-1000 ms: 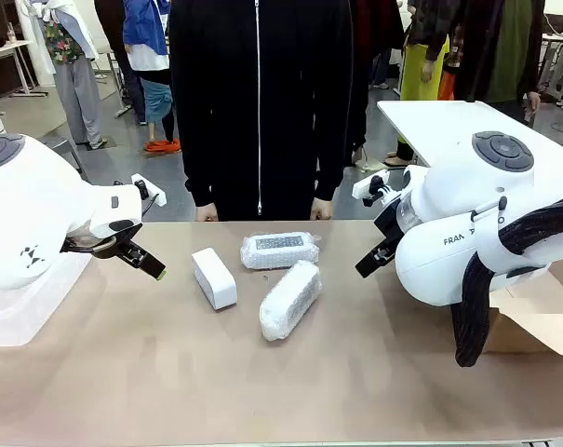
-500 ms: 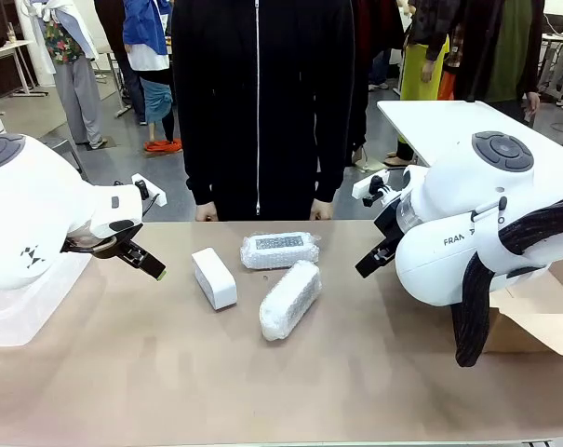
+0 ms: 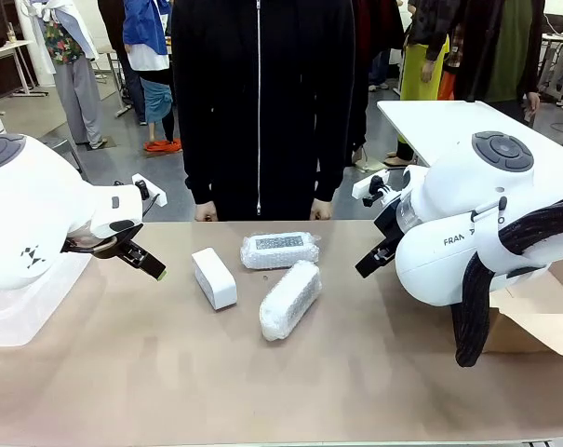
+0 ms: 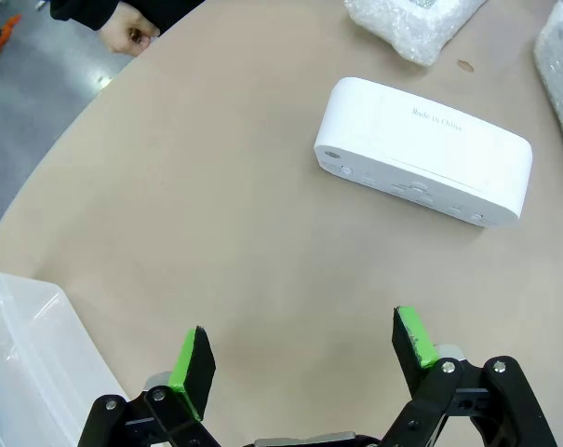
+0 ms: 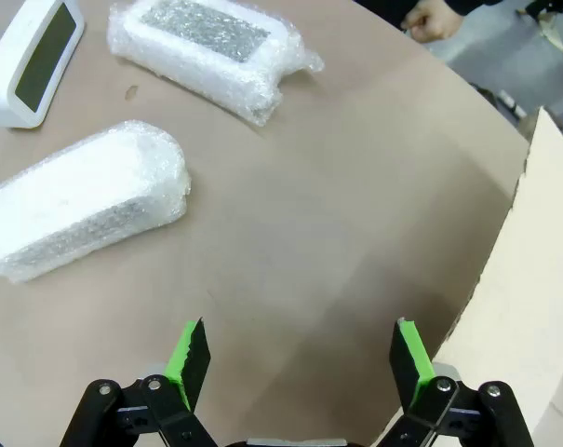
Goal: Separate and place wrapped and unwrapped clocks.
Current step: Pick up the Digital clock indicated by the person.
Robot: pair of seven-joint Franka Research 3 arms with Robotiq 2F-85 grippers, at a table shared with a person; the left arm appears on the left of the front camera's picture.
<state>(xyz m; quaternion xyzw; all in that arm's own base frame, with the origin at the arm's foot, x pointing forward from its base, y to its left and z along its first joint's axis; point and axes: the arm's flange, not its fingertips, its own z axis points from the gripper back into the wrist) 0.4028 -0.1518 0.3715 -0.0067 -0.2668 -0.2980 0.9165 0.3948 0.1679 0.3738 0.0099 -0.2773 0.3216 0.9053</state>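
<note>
Three clocks lay in the middle of the brown table point(image 3: 262, 400). The bare clock point(image 3: 214, 277) was on the left. It was smooth and white, and the right wrist view showed its dark screen. The far wrapped clock point(image 3: 279, 250) lay flat just behind the other two, with its dark face up under the bubble wrap. The near wrapped clock point(image 3: 290, 299) lay slanted just in front of it. It was close to the far wrapped clock, but a small gap showed between them.

The left gripper point(image 4: 304, 349) hung over bare table, a little to the left of the bare clock. Its green fingers were spread wide and held nothing. A clear tub point(image 4: 20, 345) sat beside it.

The right gripper point(image 5: 300, 358) hung over bare table to the right of the wrapped clocks. Its fingers were spread wide too, with nothing between them. A cardboard box point(image 3: 542, 321) lay on the table by that arm.

A person point(image 3: 259, 102) in a black jacket stood at the far side, with one hand point(image 3: 205, 213) and the other hand point(image 3: 320, 212) at the table's edge.
</note>
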